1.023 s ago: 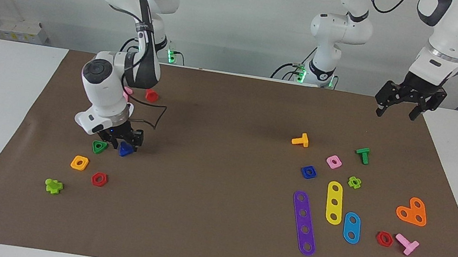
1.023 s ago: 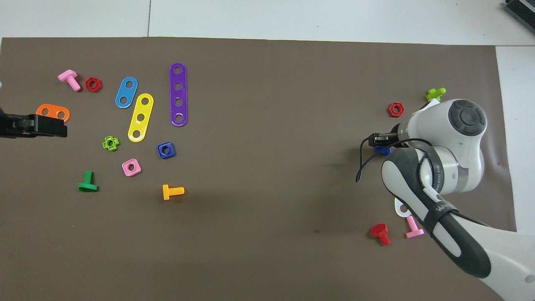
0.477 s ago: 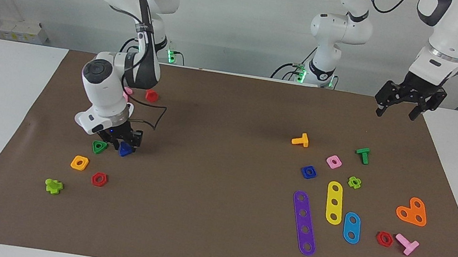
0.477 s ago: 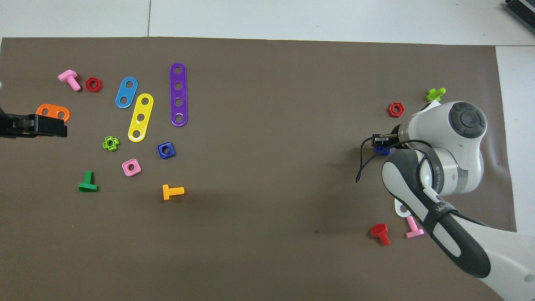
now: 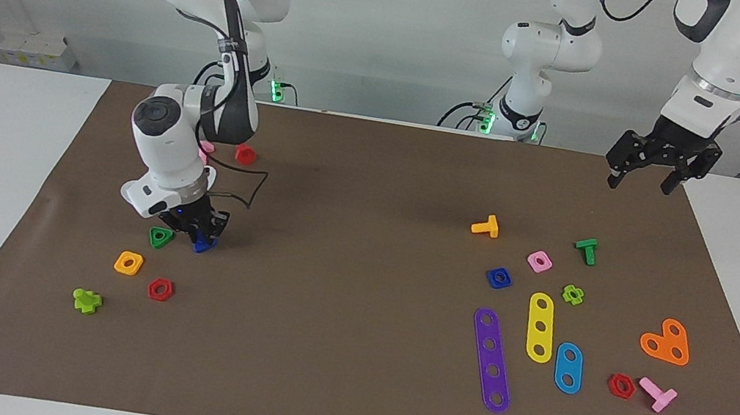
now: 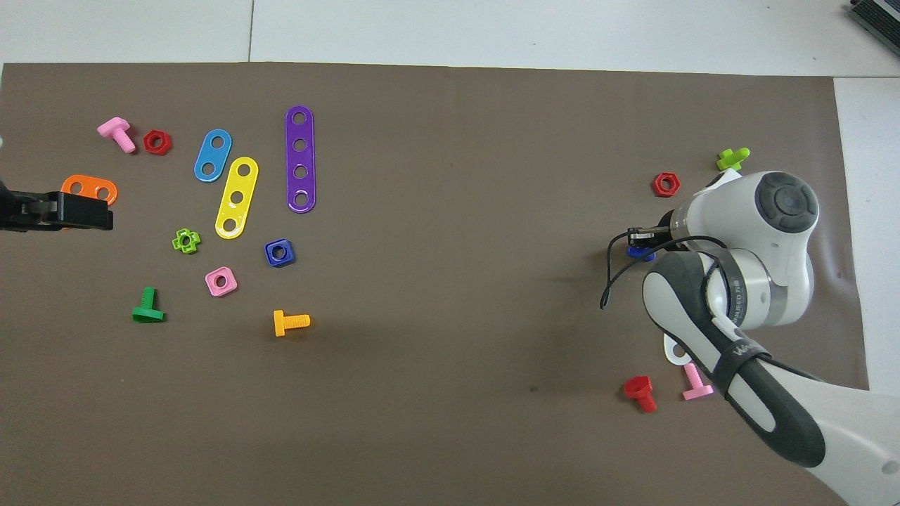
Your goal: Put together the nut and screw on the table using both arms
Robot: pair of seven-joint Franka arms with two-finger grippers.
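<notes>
The right pincer [image 5: 201,234] is squeezing shut on the screw [image 5: 204,243], low on the table [image 5: 325,393]. The left pincer [image 5: 649,173] waits, wide apart. The nut [image 5: 498,278] lies untouched, so lifting comes next.

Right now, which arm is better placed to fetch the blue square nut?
Left. The left pincer hangs open at the nut's end of the table. The right pincer is at the other end, closing on the screw.
</notes>
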